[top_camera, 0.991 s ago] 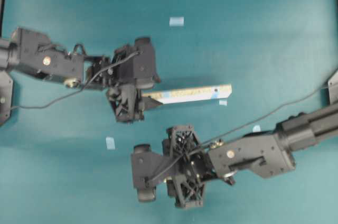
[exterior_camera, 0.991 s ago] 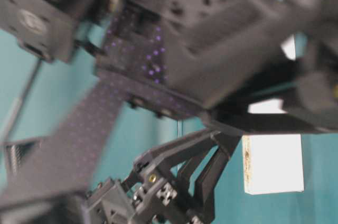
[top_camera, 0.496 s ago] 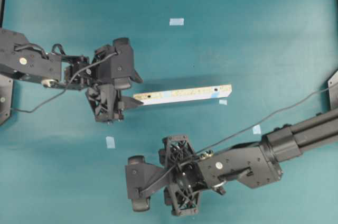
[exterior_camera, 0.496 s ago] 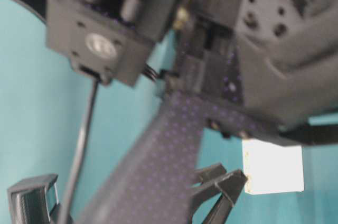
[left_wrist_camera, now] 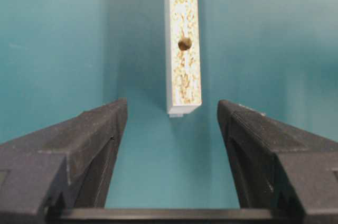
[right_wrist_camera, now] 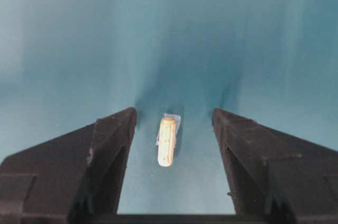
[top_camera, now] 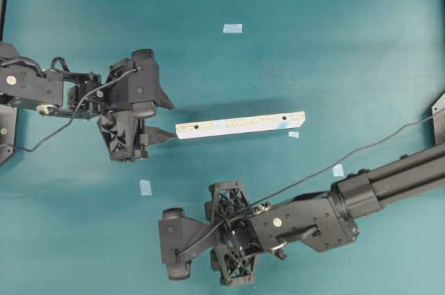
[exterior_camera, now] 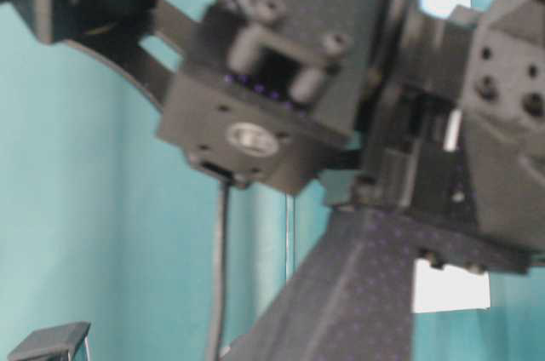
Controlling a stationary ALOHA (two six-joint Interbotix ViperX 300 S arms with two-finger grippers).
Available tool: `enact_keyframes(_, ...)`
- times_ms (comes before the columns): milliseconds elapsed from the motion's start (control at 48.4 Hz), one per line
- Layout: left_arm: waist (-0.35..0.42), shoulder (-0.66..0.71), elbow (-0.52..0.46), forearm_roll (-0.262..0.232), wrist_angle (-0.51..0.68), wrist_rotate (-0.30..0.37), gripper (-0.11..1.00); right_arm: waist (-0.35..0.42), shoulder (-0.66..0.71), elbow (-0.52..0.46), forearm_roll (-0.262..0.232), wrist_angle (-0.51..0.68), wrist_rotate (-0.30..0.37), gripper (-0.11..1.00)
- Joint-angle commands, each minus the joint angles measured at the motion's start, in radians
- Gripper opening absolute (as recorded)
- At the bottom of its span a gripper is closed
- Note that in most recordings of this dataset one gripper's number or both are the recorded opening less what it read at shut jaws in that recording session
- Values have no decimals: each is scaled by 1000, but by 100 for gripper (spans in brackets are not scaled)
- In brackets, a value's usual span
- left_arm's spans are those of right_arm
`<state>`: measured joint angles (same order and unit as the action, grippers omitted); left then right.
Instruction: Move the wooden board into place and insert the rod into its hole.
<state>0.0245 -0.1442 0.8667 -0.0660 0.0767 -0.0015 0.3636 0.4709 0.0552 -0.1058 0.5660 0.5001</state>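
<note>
- Right now the wooden board lies flat on the teal table, running left to right across the middle and tilted slightly, its right end a little higher in the overhead view.
- Its speckled face is up, with light-blue patches along it and a small dark hole near each end.
- The left gripper sits just off the board's left end, pointing at it, its tip close to the wood but apart from it.
- From the left wrist view, the left gripper is spread wide with nothing between its fingers; the board ends just ahead of them, one dark hole showing.
- The rod lies on the table, a short whitish peg resting partly on a small pale-blue tape square.
- The right gripper hangs over the rod, its fingers standing apart on either side and touching nothing.
- Overhead, the right arm reaches in from the right, below the board and well apart from it.
- Small tape squares dot the table.
- The table-level view is mostly blocked by blurred black arm parts.
</note>
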Motion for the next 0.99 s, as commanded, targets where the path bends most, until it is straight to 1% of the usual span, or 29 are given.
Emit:
enact_keyframes(0,0,-25,-2,2,-6,2,68,6,-20,-25,0,-5,0,64)
enact_keyframes(227,0,-26,8,2,-6,0,68,6,-18,-25,0,-2,5,63)
enact_keyframes(289,0,-26,9,2,-6,0,68,6,-17,-23,0,-3,3,61)
enact_keyframes(351,0,-26,12,2,-6,0,68,6,-18,-25,0,-2,3,57)
enact_keyframes(496,0,-26,11,2,-6,0,68,6,-18,-25,0,-3,5,41)
enact_keyframes(578,0,-26,12,2,-6,0,68,6,-18,-25,0,-2,6,35)
enact_keyframes(743,0,-26,12,2,-6,0,68,8,-18,-23,0,-2,32,28)
enact_keyframes(847,0,-26,15,2,-6,0,68,8,-18,-25,0,-2,57,21)
enact_keyframes(929,0,-26,18,2,-6,0,68,8,-18,-23,-2,-2,67,12)
enact_keyframes(970,0,-28,18,2,-6,0,68,11,-18,-25,-2,-2,67,11)
